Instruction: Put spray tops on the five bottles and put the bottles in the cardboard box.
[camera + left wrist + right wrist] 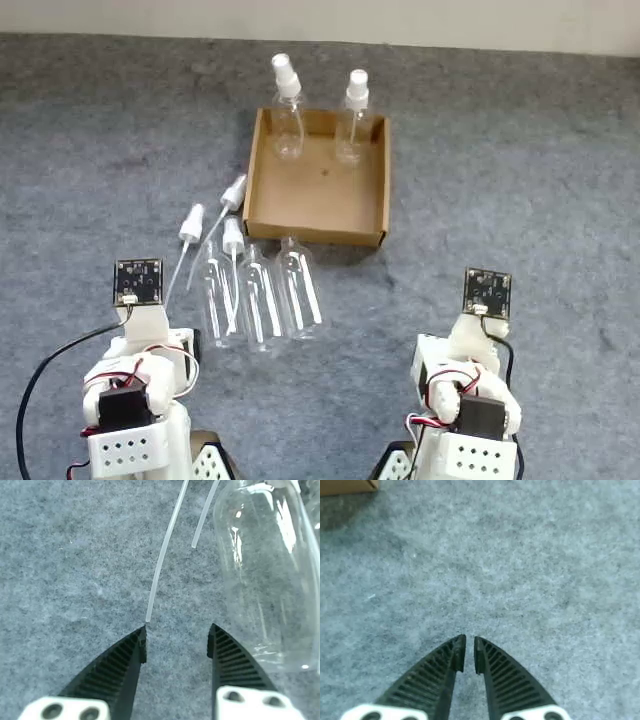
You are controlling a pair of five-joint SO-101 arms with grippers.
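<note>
My left gripper [176, 630] sits low over the grey mat [520, 150] at the near left. Its jaws are spread apart and hold nothing. The end of a dip tube [162, 565] lies right at the tip of one jaw, and the left bottle [265, 580] lies just beside the other. I judge this stance suits the loose tops: parked wide beside them, I would be ready to take one.

My right gripper [470, 640] rests at the near right with its jaws drawn almost together on nothing, over bare mat. It is well apart from the bottles and, as I read it, waiting its turn.

The cardboard box [262, 170] lies flat at the far middle. Two capped bottles [287, 125] stand upright side by side along its far wall, which leaves the near floor free, I reckon, for the rest.

Just near of the box, the left bottle, the middle bottle [258, 300] and the right bottle [300, 290] lie side by side on the mat, necks pointing far. They are clear, slim, empty and uncapped.

Three white spray tops lie to their left: the far top [234, 192], the left top [191, 222] and the near top [233, 235]. Each trails a long thin tube towards me, and the near top's tube runs between the left and middle bottles.
</note>
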